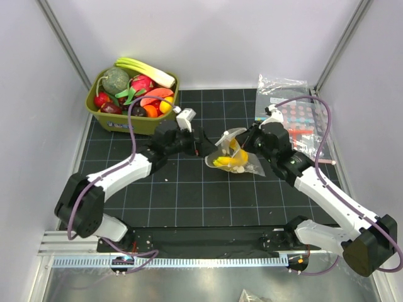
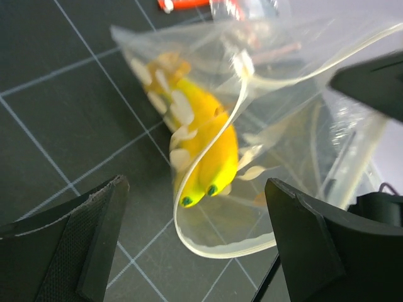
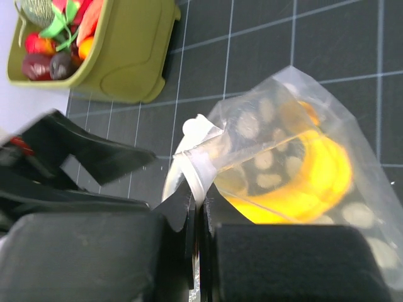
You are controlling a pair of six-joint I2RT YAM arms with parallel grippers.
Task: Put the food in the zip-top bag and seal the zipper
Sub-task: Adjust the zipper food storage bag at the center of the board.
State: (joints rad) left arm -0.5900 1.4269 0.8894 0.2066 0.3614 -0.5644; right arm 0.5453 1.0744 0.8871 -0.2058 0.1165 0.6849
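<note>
Zip-top bag [image 1: 242, 165] near the middle of the black grid mat [image 1: 189, 195], between the two grippers, slumped on the mat with one upper corner raised. Clear plastic, cream dots. Holds a yellow banana [image 1: 227, 161] inside, its green-tipped ends pointing toward the mouth in the left wrist view. Mouth unsealed, gaping as a wide loop of rim that faces the left arm.

Right gripper [image 3: 200, 207]: jaws pressed together on a white strip at the bag's corner. Probably an end of the zipper [image 3: 196, 173], though it sits too near the lens to be sure. Holds that corner up off the mat, the rest of the bag hanging down and away from the fingers.

Left gripper [image 2: 196, 185]: jaws spread wide, nothing gripped. Sits just beside the open mouth and points into it; from its own camera, the loop of rim curves down between the two black fingers [image 2: 94, 245], with no contact visible.

Green bin [image 1: 126, 123] at the far left corner of the mat, well apart from the bag. Piled with more toy food [image 1: 141, 91]: a leek [image 1: 148, 71] lying across the top, a round green piece, and red and orange pieces below.

Spare clear bags [image 1: 296, 113] with red dots at the far right, behind the right arm.
</note>
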